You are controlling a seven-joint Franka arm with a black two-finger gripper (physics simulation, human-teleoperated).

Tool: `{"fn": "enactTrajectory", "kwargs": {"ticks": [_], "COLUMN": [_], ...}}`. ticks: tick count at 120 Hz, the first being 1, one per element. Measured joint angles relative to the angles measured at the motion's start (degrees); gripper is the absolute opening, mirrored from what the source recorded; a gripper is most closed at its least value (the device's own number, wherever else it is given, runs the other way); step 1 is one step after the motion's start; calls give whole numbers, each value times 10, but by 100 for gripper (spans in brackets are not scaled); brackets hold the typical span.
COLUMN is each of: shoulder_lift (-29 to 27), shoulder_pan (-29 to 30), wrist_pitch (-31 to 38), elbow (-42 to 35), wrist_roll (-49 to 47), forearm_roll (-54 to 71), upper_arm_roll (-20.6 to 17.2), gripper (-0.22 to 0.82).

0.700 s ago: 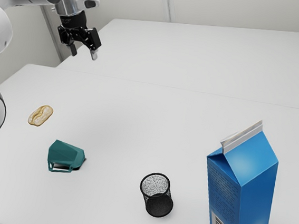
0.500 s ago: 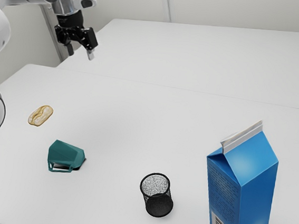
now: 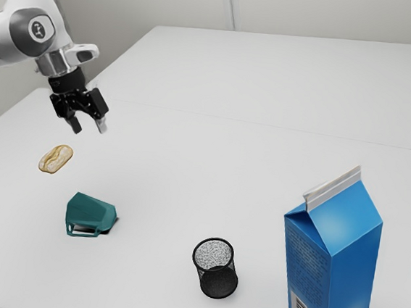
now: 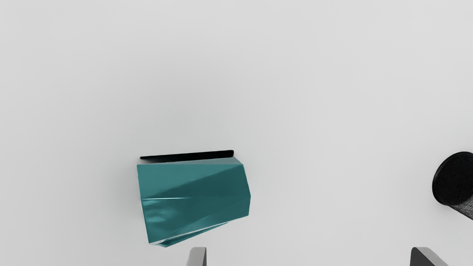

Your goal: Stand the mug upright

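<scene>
My gripper (image 3: 88, 126) hangs high over the table at the exterior view's upper left, above and behind the hot dog bun. The teal mug (image 3: 90, 214) lies on its side, its handle toward the exterior view's lower edge. In the wrist view the faceted mug (image 4: 194, 192) lies just beyond one fingertip, with a dark strip along its far side. The open gripper (image 4: 308, 256) has its fingers wide apart and nothing between them.
A bun (image 3: 56, 159) lies behind the mug. A black mesh cup (image 3: 215, 268), also a mesh cup (image 4: 456, 181) in the wrist view, stands off to one side. A tall blue carton (image 3: 332, 261) stands at the exterior view's right.
My arm has come down and toward the exterior view's left, bringing the gripper closer to the bun and mug. The mug, bun, cup and carton have stayed where they were.
</scene>
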Motion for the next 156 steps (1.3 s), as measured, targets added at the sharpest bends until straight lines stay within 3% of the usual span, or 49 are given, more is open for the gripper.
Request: {"fn": "enactTrajectory", "kwargs": {"ticks": [72,112,156], "shoulder_lift": [-48,-42,18], "shoulder_pan": [5,3,10], "wrist_pitch": [120,193,243], "elbow": [-187,-232,-246], "wrist_roll": [137,233,334], "forearm_roll": [-16,-24,-140], "upper_arm_roll": [124,146,150], "gripper": [60,60,60]}}
